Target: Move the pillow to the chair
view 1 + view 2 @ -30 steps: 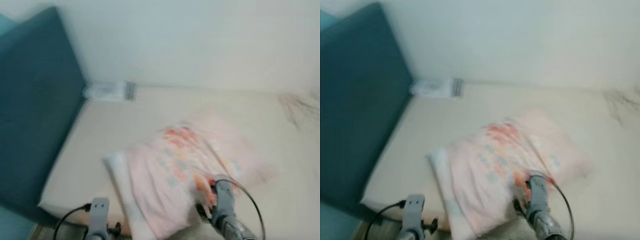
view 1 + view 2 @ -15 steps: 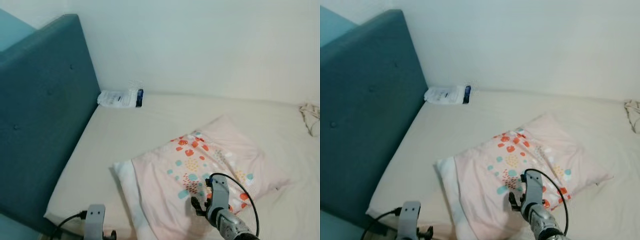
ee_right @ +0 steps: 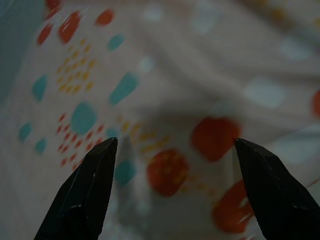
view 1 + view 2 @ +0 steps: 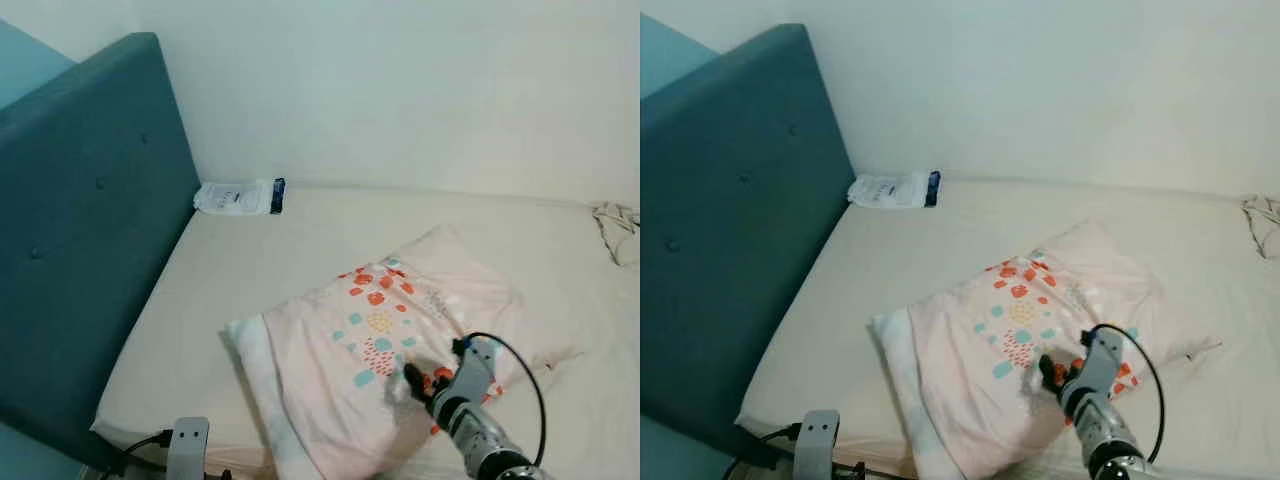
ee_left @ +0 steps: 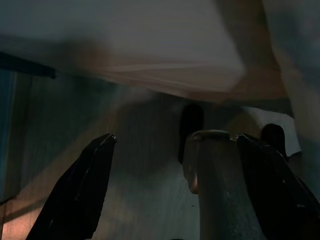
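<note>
Your right gripper (image 3: 172,195), fingers spread, hovered just above the spotted pink pillow (image 4: 400,330) on the bed (image 4: 250,250); contact was possibly blurred. Your left gripper (image 5: 177,200) hung spread wide.

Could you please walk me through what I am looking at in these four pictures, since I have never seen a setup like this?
This is a humanoid robot with two arms, each ending in a gripper of two long black fingers. The two wide pictures come from a stereo camera on its head, looking down at a bed with a teal headboard. On the bed lies a pink pillow with coloured dots, and a white packet sits by the wall.

The two close pictures come from cameras on the wrists, looking along each gripper's fingers. The right gripper is open, just above the pillow's patterned cover, and holds nothing yet. The left gripper is open too, low in the shade by the bed's edge, apparently idle. A chair for the pillow cannot be made out here.
</note>
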